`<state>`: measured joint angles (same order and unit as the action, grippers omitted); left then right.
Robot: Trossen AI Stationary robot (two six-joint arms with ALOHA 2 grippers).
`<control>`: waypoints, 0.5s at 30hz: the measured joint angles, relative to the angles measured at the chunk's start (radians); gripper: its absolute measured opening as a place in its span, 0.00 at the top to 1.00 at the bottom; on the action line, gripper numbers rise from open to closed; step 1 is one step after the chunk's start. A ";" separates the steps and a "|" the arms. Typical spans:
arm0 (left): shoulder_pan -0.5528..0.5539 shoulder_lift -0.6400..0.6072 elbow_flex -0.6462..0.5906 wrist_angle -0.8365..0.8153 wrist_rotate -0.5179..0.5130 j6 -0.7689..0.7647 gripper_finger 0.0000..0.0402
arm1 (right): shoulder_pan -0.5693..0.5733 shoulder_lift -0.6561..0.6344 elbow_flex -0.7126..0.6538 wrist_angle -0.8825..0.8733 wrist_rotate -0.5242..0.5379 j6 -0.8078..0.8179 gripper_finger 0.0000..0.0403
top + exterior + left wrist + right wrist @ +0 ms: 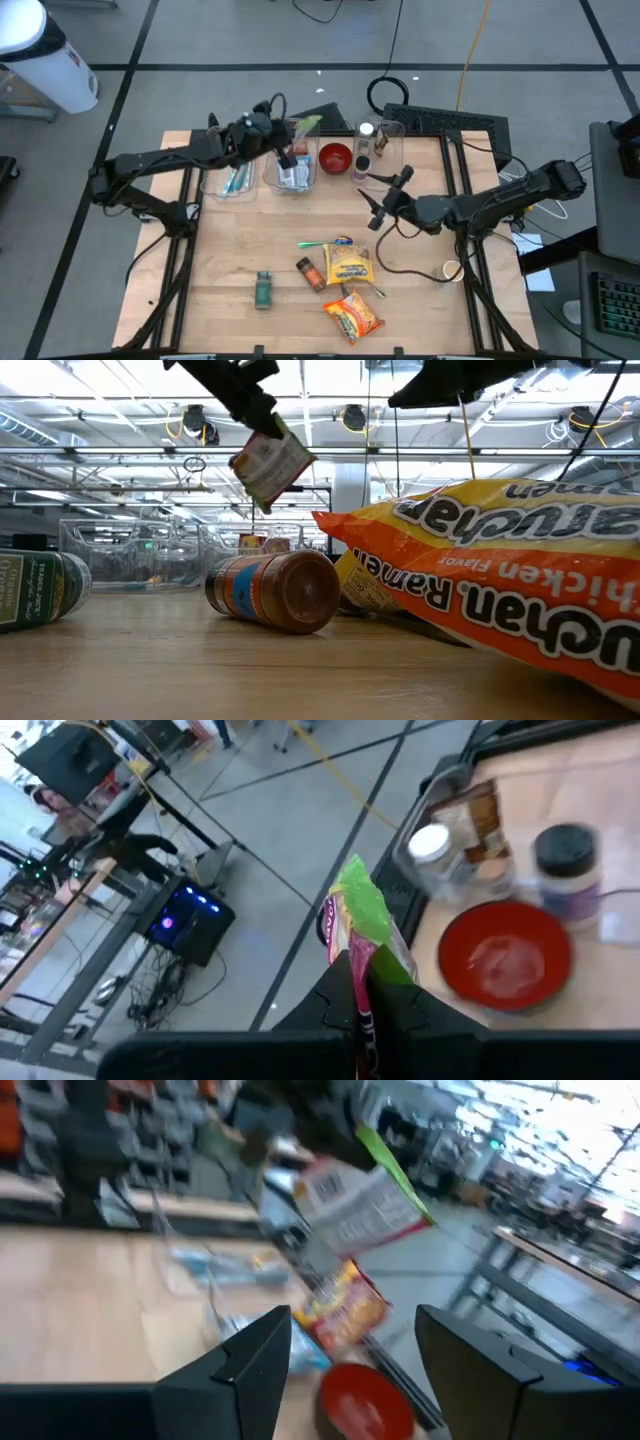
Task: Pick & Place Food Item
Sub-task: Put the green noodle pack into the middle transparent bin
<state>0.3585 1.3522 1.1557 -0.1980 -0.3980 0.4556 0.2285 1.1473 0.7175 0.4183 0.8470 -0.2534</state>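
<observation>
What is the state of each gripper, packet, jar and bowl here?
Left gripper: shut on green-topped packet.
Green-topped packet: held up over the clear bins.
Right gripper: open, empty.
Spice jar: lying on its side.
Ramen packet: lying flat.
Red bowl: upright, empty.

two clear bins sit side by side near the table's far edge, a bowl and jars to their right. toward the near edge lie a spice jar, two ramen packets and, further left, a bottle.
</observation>
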 joint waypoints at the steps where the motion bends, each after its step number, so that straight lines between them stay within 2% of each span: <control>1: 0.024 0.000 0.000 -0.004 0.018 0.013 0.99 | -0.002 -0.005 -0.028 0.055 -0.020 -0.006 0.48; 6: 0.148 0.010 0.000 -0.013 0.153 0.043 0.99 | -0.026 -0.017 -0.132 0.218 -0.147 0.048 0.49; 10: 0.231 0.022 0.000 -0.005 0.306 0.031 0.99 | -0.048 -0.016 -0.165 0.237 -0.198 0.109 0.49; 15: 0.279 0.064 0.000 -0.007 0.410 0.028 0.99 | -0.067 -0.016 -0.189 0.239 -0.234 0.161 0.50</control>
<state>0.6378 1.4158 1.1561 -0.2053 0.0117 0.4833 0.1611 1.1309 0.5286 0.6569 0.6126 -0.0923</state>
